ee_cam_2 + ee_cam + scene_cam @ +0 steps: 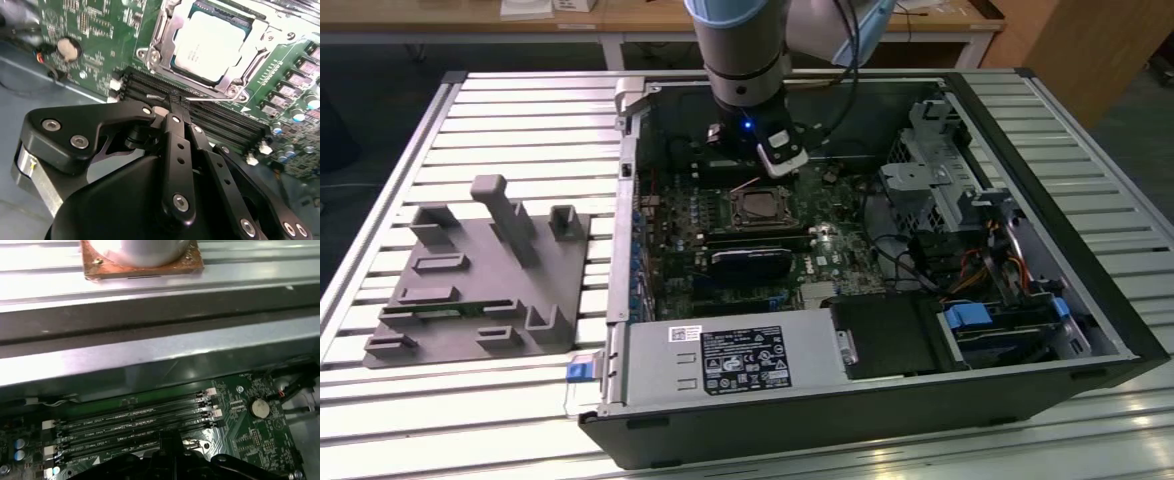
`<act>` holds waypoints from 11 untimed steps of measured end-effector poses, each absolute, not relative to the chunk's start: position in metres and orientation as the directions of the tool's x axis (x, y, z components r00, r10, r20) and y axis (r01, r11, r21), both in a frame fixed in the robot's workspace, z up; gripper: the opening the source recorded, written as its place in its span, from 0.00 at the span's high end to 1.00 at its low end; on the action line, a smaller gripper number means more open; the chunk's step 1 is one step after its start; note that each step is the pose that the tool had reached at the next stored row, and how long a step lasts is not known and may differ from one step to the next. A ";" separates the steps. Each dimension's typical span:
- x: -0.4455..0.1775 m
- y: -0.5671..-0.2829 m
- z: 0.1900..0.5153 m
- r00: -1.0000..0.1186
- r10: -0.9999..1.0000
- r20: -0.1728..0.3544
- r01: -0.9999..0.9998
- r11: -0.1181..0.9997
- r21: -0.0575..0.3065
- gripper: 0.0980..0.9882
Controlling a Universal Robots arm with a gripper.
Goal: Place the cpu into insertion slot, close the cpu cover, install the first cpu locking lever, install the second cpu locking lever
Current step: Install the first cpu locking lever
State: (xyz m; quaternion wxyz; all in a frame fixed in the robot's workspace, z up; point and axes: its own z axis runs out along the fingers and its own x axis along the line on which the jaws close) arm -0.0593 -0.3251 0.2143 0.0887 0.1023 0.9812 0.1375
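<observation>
The cpu [212, 40], a pale silvery square, lies in the insertion slot [761, 207] on the green motherboard inside the open computer case. The cpu cover [165, 35], a silver frame, lies flat over its edges. A thin silver locking lever [220, 103] runs along the socket's side facing the memory slots. My gripper [173, 100] is shut, with its black fingertips together at that lever's end; whether they touch or hold it I cannot tell. In the exterior view the gripper [767, 165] hangs just behind the socket. Its black linkage [170, 450] also shows in the first wrist view.
Long black memory slots [130, 420] lie beside the socket, with a coin battery [260, 409] close by. A power supply [734, 360] and drive cage [947, 170] crowd the case. A grey fixture [480, 280] stands at the exterior view's left. A copper-based metal piece [142, 262] sits beyond the case wall.
</observation>
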 end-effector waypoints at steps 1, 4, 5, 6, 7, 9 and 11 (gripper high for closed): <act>-0.059 -0.325 0.214 -0.959 0.244 -0.146 0.195 0.938 0.288 0.99; -0.059 -0.325 0.213 -0.953 0.264 -0.146 0.214 0.933 0.288 0.99; -0.059 -0.325 0.213 -0.953 0.264 -0.146 0.215 0.933 0.288 0.99; -0.059 -0.325 0.213 -0.953 0.264 -0.146 0.215 0.933 0.288 0.99; -0.059 -0.325 0.213 -0.953 0.266 -0.146 0.216 0.933 0.288 0.99; -0.059 -0.325 0.212 -0.949 0.278 -0.146 0.228 0.930 0.288 0.99; -0.059 -0.325 0.212 -0.942 0.304 -0.146 0.253 0.924 0.288 0.99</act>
